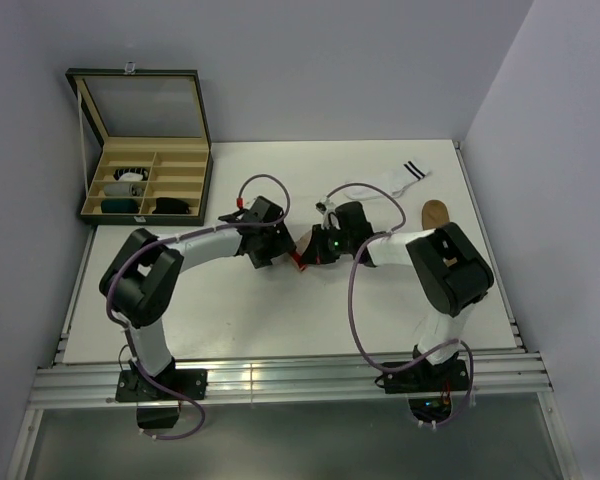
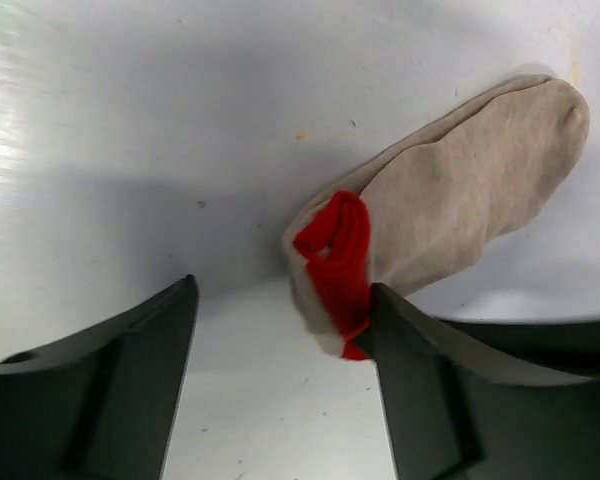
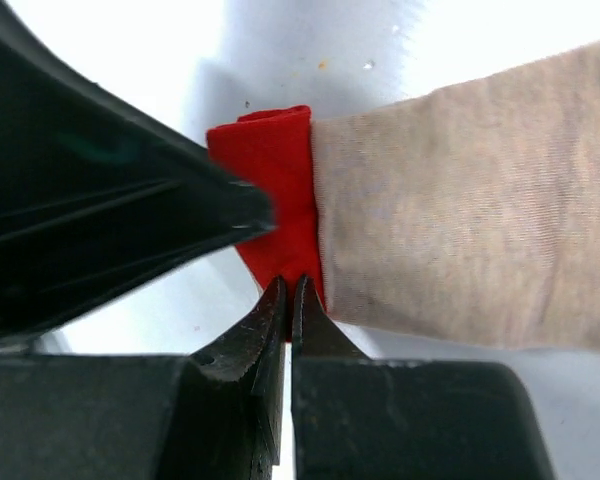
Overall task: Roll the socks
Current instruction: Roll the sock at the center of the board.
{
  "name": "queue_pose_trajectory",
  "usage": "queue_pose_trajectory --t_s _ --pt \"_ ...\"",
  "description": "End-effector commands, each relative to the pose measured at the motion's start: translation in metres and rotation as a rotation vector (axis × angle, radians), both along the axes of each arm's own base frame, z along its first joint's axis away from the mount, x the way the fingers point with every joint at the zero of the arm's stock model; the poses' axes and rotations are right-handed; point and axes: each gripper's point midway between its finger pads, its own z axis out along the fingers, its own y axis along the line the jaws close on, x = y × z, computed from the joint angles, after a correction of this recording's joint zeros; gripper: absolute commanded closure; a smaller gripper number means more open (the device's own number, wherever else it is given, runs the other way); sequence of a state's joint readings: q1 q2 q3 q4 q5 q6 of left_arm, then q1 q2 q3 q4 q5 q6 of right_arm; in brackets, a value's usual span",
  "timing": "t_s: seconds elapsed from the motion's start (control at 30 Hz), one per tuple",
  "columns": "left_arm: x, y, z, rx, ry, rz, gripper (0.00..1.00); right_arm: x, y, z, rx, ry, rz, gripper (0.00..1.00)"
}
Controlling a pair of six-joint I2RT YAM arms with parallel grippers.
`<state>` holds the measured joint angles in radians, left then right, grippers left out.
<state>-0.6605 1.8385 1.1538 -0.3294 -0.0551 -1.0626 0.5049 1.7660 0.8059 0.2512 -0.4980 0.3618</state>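
Note:
A beige sock with a red cuff lies on the white table between the two arms. My left gripper stands open around the cuff end, its right finger touching the red fabric. My right gripper is shut on the lower edge of the red cuff, with the beige sock stretching away to the right. In the top view the two grippers meet at mid-table, hiding most of this sock; only a red bit and a small beige patch show.
A white sock with black stripes and a brown sock lie at the back right. An open compartment box holding rolled socks stands at the back left. The left gripper's finger fills the right wrist view's upper left.

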Motion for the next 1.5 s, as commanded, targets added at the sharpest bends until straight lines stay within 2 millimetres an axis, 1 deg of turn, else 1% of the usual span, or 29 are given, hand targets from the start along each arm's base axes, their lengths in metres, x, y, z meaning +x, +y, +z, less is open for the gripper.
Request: queue_pose_trajectory --t_s 0.0,0.03,0.07,0.1,0.17,0.2,0.23,0.37,0.53,0.6,0.63,0.73,0.83,0.87,0.93,1.0,1.03,1.07,1.17,1.23,1.4,1.43,1.47 --pt "0.007 0.005 0.024 -0.042 -0.072 0.052 0.23 -0.024 -0.012 -0.025 0.060 0.252 0.012 1.00" --pt "0.007 0.005 0.026 -0.053 -0.079 0.058 0.22 -0.019 -0.017 -0.024 0.081 0.272 -0.006 1.00" --pt "0.010 0.002 0.033 -0.081 -0.105 0.055 0.21 -0.020 -0.019 -0.030 0.090 0.312 -0.011 1.00" --pt "0.007 0.004 0.030 -0.083 -0.103 0.056 0.21 -0.019 -0.019 -0.029 0.111 0.344 -0.022 1.00" --pt "0.008 0.001 0.034 -0.108 -0.126 0.055 0.22 -0.020 -0.023 -0.032 0.161 0.404 -0.028 1.00" --pt "0.005 0.001 0.031 -0.114 -0.121 0.049 0.23 -0.017 -0.023 -0.032 0.175 0.419 -0.037 1.00" --pt "0.004 0.000 0.031 -0.121 -0.121 0.047 0.23 -0.017 -0.025 -0.038 0.169 0.444 -0.047 1.00" --pt "0.004 -0.005 0.024 -0.139 -0.112 0.031 0.26 -0.015 -0.025 -0.047 0.152 0.487 -0.055 1.00" --pt "0.009 -0.008 0.020 -0.140 -0.118 0.039 0.29 -0.010 -0.027 -0.052 0.129 0.494 -0.066 1.00" --pt "0.009 -0.009 0.022 -0.155 -0.128 0.039 0.30 -0.008 -0.030 -0.054 0.102 0.496 -0.073 1.00" --pt "0.012 -0.012 0.028 -0.181 -0.150 0.041 0.30 -0.009 -0.030 -0.055 0.101 0.496 -0.071 1.00" --pt "0.014 -0.014 0.030 -0.194 -0.168 0.040 0.30 -0.007 -0.030 -0.054 0.097 0.490 -0.074 1.00" --pt "0.016 -0.014 0.026 -0.182 -0.158 0.044 0.33 -0.004 -0.032 -0.053 0.078 0.483 -0.079 1.00" --pt "0.016 -0.013 0.021 -0.170 -0.150 0.049 0.36 -0.003 -0.032 -0.052 0.072 0.480 -0.080 1.00" --pt "0.016 -0.012 0.017 -0.166 -0.141 0.062 0.38 -0.002 -0.033 -0.052 0.066 0.475 -0.084 1.00" --pt "0.017 -0.009 0.009 -0.148 -0.126 0.075 0.44 -0.002 -0.034 -0.052 0.060 0.471 -0.084 1.00" --pt "0.016 -0.009 0.002 -0.139 -0.112 0.074 0.45 -0.001 -0.034 -0.054 0.054 0.469 -0.086 1.00" --pt "0.016 -0.010 0.000 -0.134 -0.106 0.075 0.46 0.000 -0.034 -0.054 0.052 0.465 -0.085 1.00" --pt "0.017 -0.010 -0.009 -0.124 -0.094 0.075 0.46 -0.002 -0.036 -0.056 0.034 0.471 -0.090 1.00" --pt "0.019 -0.012 -0.010 -0.133 -0.102 0.079 0.46 -0.001 -0.036 -0.056 0.026 0.466 -0.090 1.00" --pt "0.018 -0.013 -0.009 -0.148 -0.105 0.076 0.44 0.002 -0.035 -0.057 0.004 0.453 -0.093 1.00" --pt "0.023 -0.018 -0.001 -0.175 -0.136 0.072 0.43 0.002 -0.036 -0.057 0.001 0.454 -0.094 1.00" --pt "0.023 -0.018 0.000 -0.179 -0.141 0.070 0.43 0.001 -0.035 -0.057 -0.003 0.452 -0.091 1.00"
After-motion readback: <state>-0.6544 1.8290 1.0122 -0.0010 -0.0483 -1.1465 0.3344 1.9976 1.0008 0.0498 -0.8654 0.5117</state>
